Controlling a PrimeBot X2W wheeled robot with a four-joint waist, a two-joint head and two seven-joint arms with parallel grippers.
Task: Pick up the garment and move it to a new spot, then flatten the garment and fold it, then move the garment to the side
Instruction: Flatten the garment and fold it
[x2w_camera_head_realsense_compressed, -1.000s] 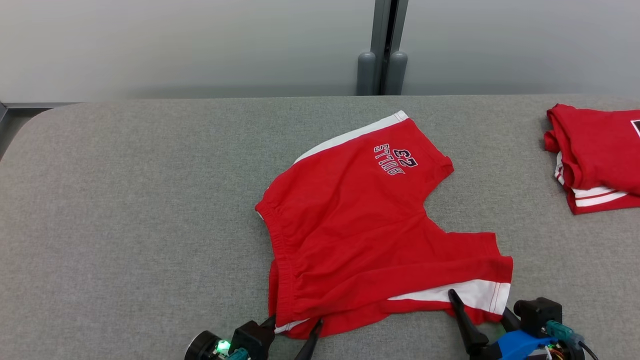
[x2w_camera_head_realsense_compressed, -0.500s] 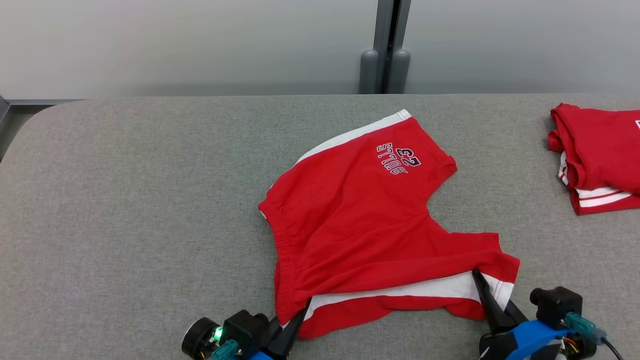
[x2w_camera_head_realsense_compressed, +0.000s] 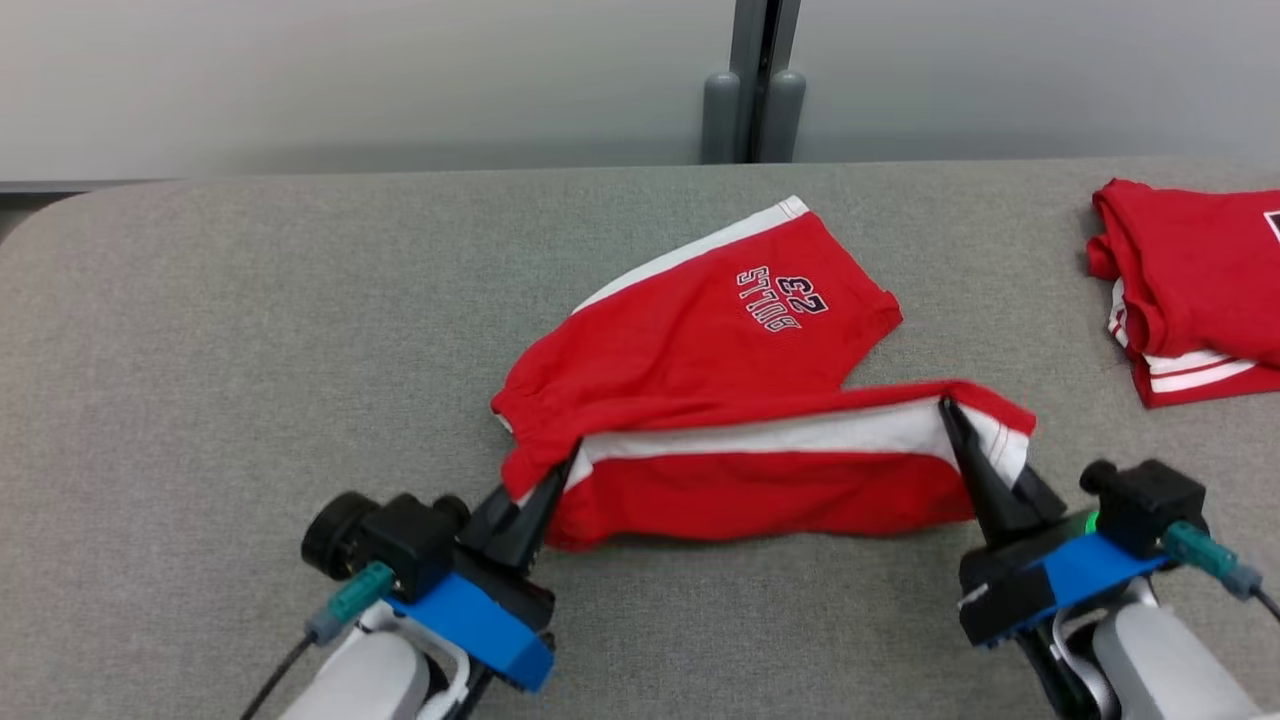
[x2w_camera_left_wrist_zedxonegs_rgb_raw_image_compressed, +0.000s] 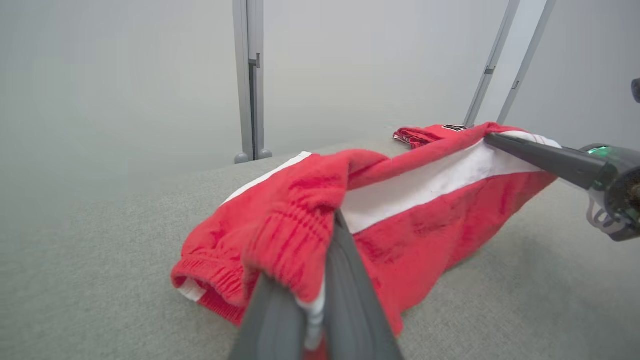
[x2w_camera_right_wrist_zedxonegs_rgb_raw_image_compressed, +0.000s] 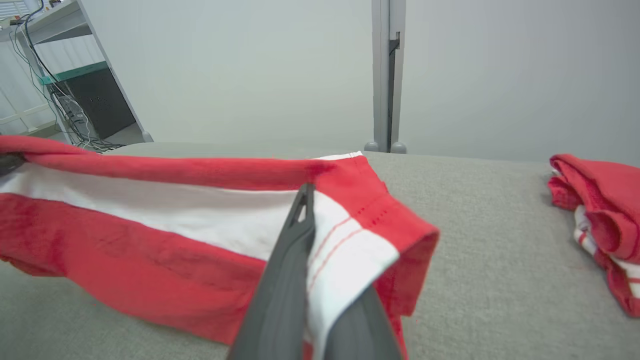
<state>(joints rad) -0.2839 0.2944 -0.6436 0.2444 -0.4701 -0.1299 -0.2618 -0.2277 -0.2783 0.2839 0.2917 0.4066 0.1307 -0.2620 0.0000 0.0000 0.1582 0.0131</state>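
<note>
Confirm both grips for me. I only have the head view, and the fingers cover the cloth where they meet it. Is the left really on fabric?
Observer: Yes. The left wrist view shows the left fingers shut on the gathered elastic waistband of the shorts.
Operator: And the right?
Observer: In the right wrist view the right fingers pinch the leg hem across its white stripe.
Operator: Held edge off the table?
Observer: Yes. Seen from the left wrist, the white stripe runs taut between both grips, above the table; the cloth below hangs down onto it.
</note>
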